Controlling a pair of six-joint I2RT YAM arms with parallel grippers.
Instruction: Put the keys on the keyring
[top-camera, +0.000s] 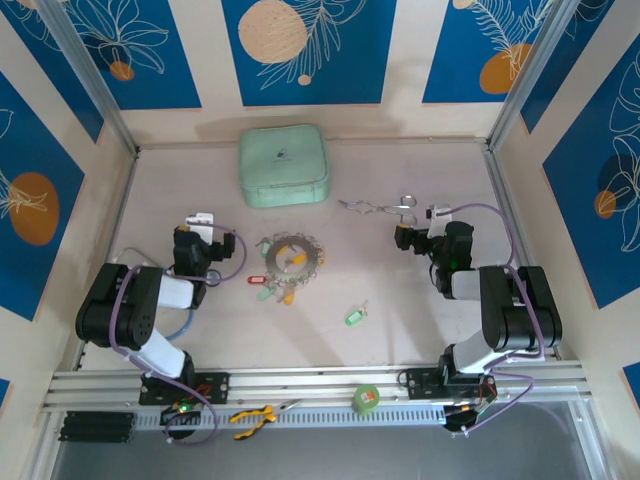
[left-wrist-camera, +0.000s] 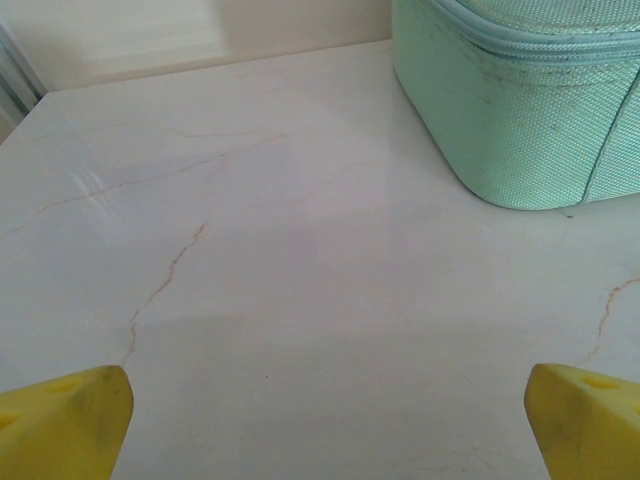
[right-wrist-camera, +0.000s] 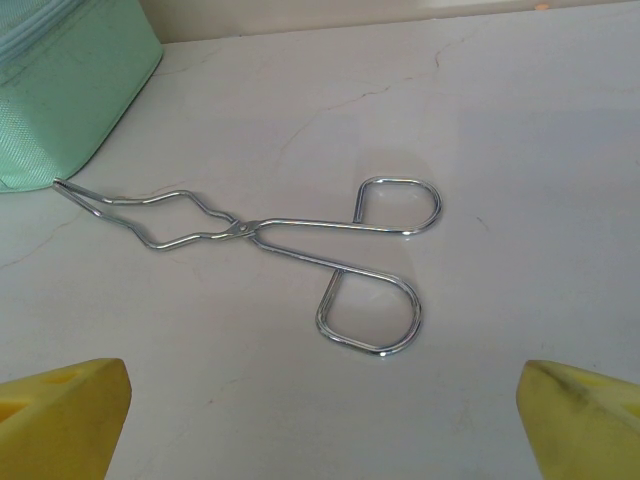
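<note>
The silvery-gold keyring (top-camera: 291, 254) lies flat at the table's middle, with several tagged keys (top-camera: 277, 286) bunched at its near-left edge. One more key with a green tag (top-camera: 353, 316) lies apart, nearer the front. My left gripper (top-camera: 199, 226) rests left of the ring and stands open; in the left wrist view its yellow fingertips (left-wrist-camera: 62, 420) are far apart over bare table. My right gripper (top-camera: 424, 222) sits right of the ring, open, with yellow fingertips (right-wrist-camera: 580, 418) spread wide and nothing between them.
A mint-green zip case (top-camera: 283, 165) stands at the back centre, also seen as the case (left-wrist-camera: 520, 95) ahead-right of the left gripper. Silvery forceps (right-wrist-camera: 290, 245) lie just ahead of the right gripper. A green tape roll (top-camera: 366, 398) and yellow pliers (top-camera: 255, 415) rest on the front rail.
</note>
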